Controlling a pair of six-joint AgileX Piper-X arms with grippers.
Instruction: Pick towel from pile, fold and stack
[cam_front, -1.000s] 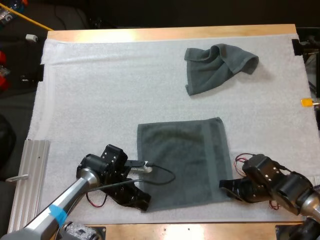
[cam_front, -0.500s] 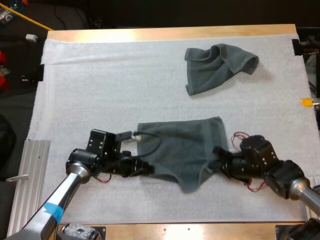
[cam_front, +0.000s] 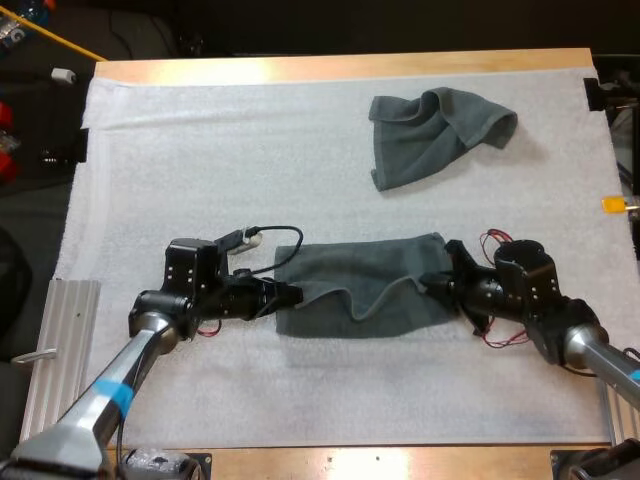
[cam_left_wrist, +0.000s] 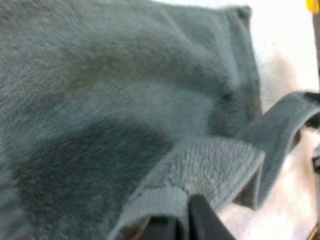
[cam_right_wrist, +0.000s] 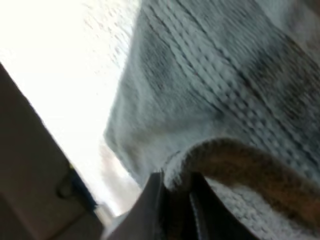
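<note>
A dark grey-green towel (cam_front: 365, 285) lies on the white mat, its near half lifted and carried over its far half, sagging in the middle. My left gripper (cam_front: 288, 295) is shut on the towel's left near corner (cam_left_wrist: 170, 200), its fingers (cam_left_wrist: 200, 222) pinching the hem. My right gripper (cam_front: 440, 285) is shut on the right near corner (cam_right_wrist: 220, 155), at the towel's right edge. A second towel (cam_front: 435, 132), crumpled, lies at the far right of the mat.
A ribbed metal rail (cam_front: 55, 350) lies along the mat's left edge near my left arm. The white mat (cam_front: 220, 160) stretches bare to the far left and in front of the folded towel.
Both grippers have carried the towel's near edge away from the table's front, up and over toward its far edge. The towel went from flat to half folded. The crumpled towel has not moved.
</note>
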